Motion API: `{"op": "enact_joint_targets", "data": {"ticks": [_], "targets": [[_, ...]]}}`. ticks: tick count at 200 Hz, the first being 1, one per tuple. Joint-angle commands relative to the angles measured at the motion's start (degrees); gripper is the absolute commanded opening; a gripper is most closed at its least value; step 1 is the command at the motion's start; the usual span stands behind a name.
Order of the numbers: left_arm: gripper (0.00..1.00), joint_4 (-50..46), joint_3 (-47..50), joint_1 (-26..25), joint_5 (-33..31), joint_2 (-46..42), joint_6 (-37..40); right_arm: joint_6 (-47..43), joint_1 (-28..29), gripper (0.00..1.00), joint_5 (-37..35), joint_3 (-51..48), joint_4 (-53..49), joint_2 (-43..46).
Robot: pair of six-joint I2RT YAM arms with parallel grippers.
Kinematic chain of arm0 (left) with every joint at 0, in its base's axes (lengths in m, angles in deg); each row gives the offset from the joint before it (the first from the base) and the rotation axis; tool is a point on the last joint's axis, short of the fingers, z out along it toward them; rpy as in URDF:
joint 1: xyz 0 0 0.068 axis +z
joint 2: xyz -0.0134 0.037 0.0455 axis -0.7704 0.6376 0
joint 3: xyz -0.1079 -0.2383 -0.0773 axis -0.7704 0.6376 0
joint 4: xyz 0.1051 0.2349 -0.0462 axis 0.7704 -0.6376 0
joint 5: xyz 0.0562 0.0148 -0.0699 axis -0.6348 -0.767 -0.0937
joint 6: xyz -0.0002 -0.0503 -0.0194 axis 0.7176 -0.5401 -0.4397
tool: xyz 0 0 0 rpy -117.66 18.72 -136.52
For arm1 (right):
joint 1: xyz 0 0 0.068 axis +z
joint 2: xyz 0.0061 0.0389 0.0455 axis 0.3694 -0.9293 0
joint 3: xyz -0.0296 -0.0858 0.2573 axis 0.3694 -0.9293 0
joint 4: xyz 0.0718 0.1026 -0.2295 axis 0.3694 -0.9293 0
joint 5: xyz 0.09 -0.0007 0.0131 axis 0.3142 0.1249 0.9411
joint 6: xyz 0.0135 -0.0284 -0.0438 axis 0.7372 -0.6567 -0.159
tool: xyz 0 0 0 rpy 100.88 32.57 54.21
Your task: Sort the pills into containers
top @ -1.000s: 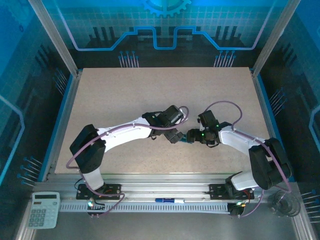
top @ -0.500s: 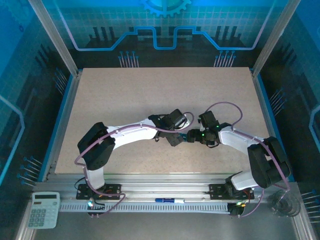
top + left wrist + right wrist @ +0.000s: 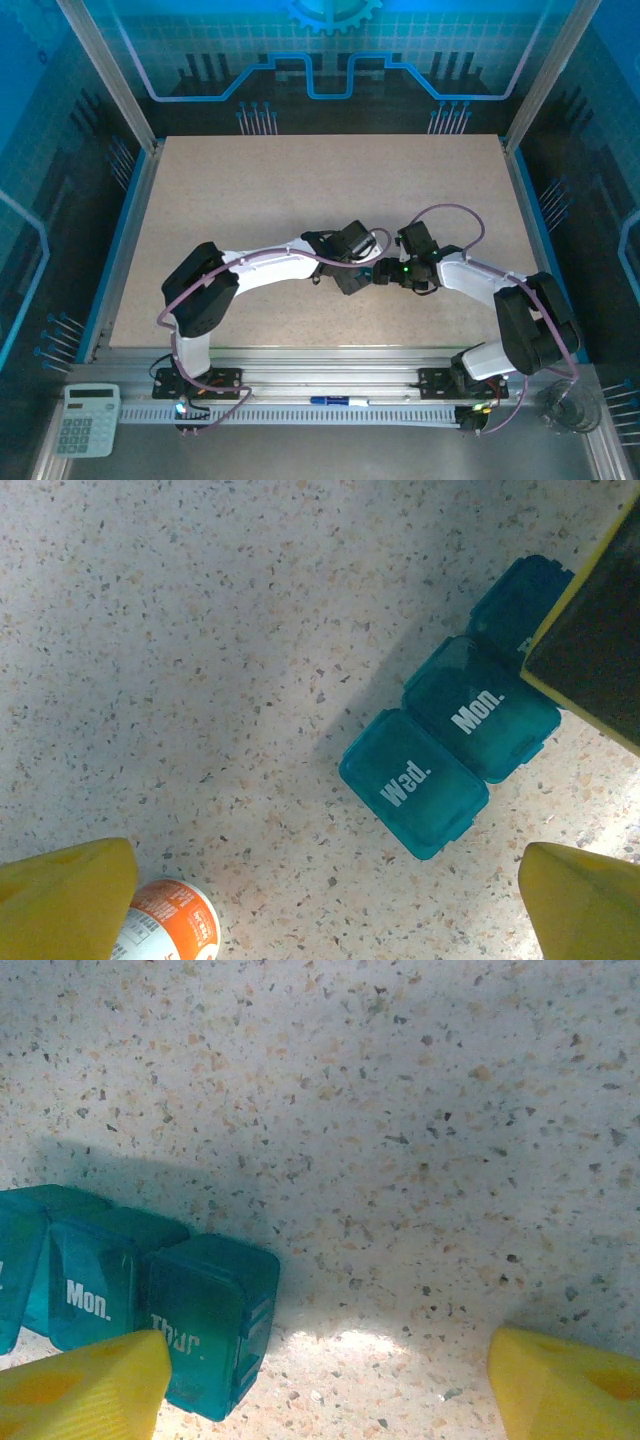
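Pill box [image 3: 440, 780]: teal, lying on the surface [image 3: 250, 200] near its middle, below the left pincer [image 3: 328, 895] and right pincer [image 3: 325, 1380], both gaping wide and gripping nothing. The left wrist view is showing lids "Mon." and seemingly "Wed.", a black, yellow-edged part [image 3: 590, 650] covering the box's 1 o'clock end, and an orange-white bottle [image 3: 165, 930] at 7 o'clock. The right wrist view is adding "Thur." Calculator [image 3: 88, 420]: sitting at 7 o'clock, overhead view.

- I see the pill box [image 3: 440, 770] as glossy, translucent teal plastic.
- Table [image 3: 200, 630] under it: matt, speckled, finely grained.
- Left gripper's fingers [image 3: 70, 895]: smooth matt yellow plastic.
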Motion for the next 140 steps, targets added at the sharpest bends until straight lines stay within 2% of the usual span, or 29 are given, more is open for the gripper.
{"op": "enact_joint_targets", "data": {"ticks": [1, 58, 140], "targets": [[0.99, 0.4, 0.3, -0.3, 1.1, 0.4, 0.9, 0.2, -1.0, 0.84, 1.0, 1.7, -1.9, 1.3], [0.99, 0.6, 0.5, -0.2, 1.5, 0.0, 0.7, 0.1, -2.4, 0.84, 1.8, 2.5, -2.4, 2.6], [0.99, 0.6, 1.9, -0.3, 2.2, -1.8, 0.7, 0.5, -3.1, 0.83, 3.1, 0.9, 0.8, -2.5]]}}
